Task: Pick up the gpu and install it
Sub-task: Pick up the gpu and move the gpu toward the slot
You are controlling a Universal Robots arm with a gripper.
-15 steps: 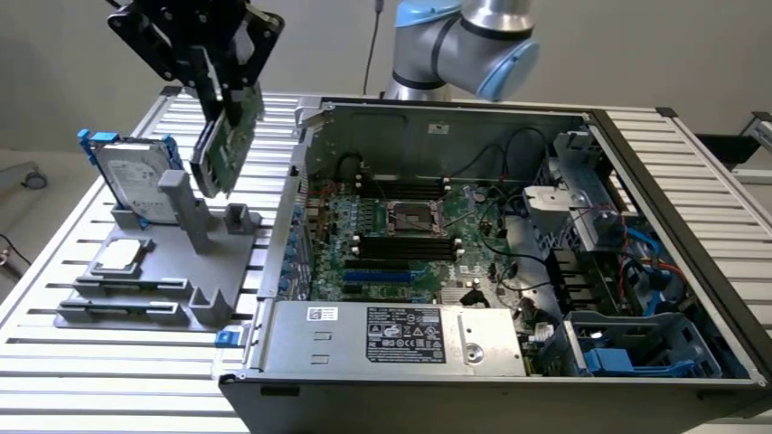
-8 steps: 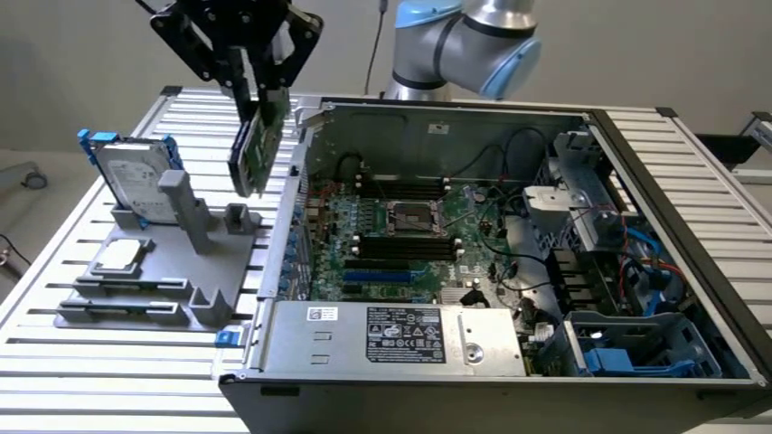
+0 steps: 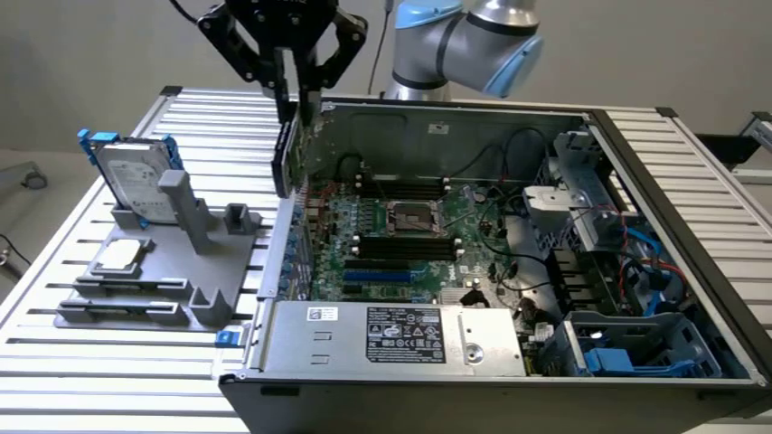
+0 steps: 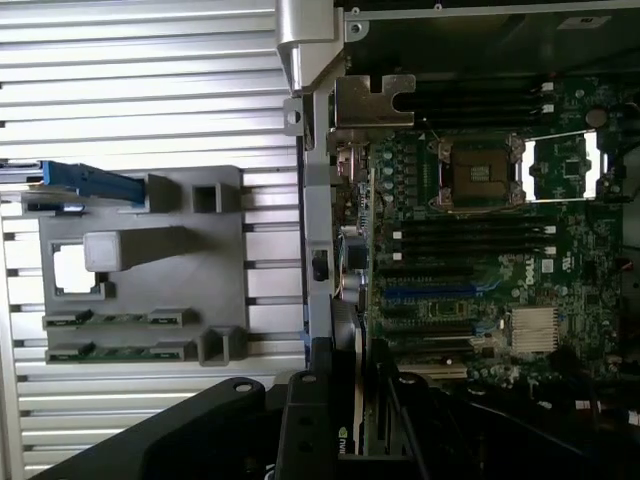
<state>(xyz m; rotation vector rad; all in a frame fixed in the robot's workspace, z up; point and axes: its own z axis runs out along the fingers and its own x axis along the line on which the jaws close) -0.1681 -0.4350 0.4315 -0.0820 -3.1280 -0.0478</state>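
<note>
Pincer (image 3: 296, 95) clamped on the gpu (image 3: 287, 154) — card upright, edge-on, at the open case's (image 3: 483, 116) wall on the exterior view's left — motherboard (image 3: 410, 226) just beside, grey holder (image 3: 181, 262) near on the surface (image 3: 121, 380).

The thick round silver-grey robot arm (image 3: 440, 41) has a smooth light blue plastic cap (image 3: 513, 63) on the side of its joint, and one more blue cap higher up. The black metal gripper (image 3: 296, 108) is made of flat bars joined like a diamond. It has two thin black fingers (image 3: 282, 90). A thin black cable (image 3: 183, 11) runs next to it.
</note>
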